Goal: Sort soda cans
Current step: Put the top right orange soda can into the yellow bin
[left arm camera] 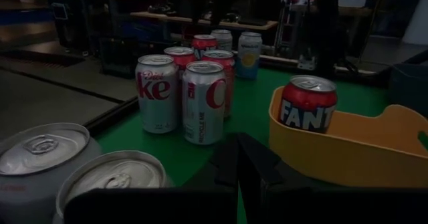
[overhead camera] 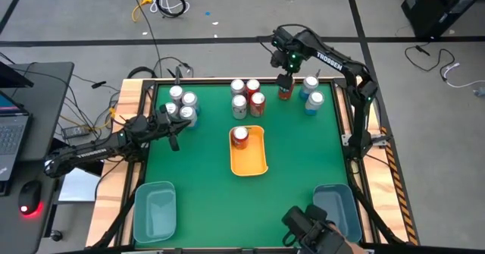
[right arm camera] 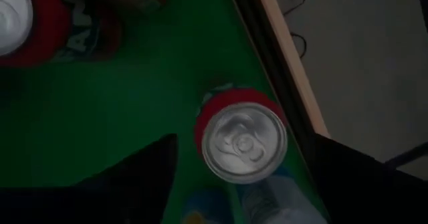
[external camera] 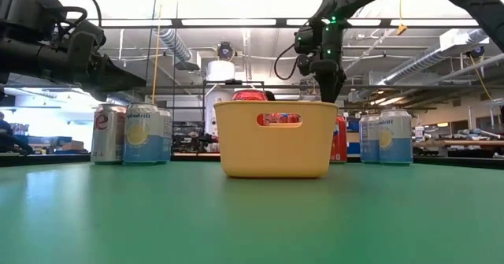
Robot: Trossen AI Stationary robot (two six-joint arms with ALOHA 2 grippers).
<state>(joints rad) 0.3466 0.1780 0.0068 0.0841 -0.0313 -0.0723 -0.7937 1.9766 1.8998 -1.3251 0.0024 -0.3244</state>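
Bins first, nearest to you: two blue-grey bins [overhead camera: 155, 208] [overhead camera: 337, 207] sit at the near corners, well short of the yellow bin [overhead camera: 258, 161] and to either side of it. I can't see anything in them. There is one yellow bin, mid-counter [overhead camera: 303, 155], with one red can [overhead camera: 240, 136] inside at its far end.

Left of the yellow bin, the left pincer [overhead camera: 171, 133] is clenched on nothing, and its tip is just beside the left cluster [overhead camera: 182, 105] of four silver-topped cans. If you move that arm carelessly, it bowls them over.

Beyond the yellow bin is the centre cluster [overhead camera: 247, 96]. It has four tops for sure, silver and red mixed, and maybe a fifth that is too tight to call.

Far right of the yellow bin, the right pincer [overhead camera: 285, 79] hangs released over a lone red can [right arm camera: 244, 142], with a finger on each side and neither gripping it. The can stands on the counter near the far rail.

Risks there:
- If you close off-centre, the can tips or skids toward the rail.
- Two light blue cans [overhead camera: 310, 83] [overhead camera: 315, 100] stand just beside it, so a wide finger clips them.
- If you drop it into the yellow bin on top of the can already there, it rolls.
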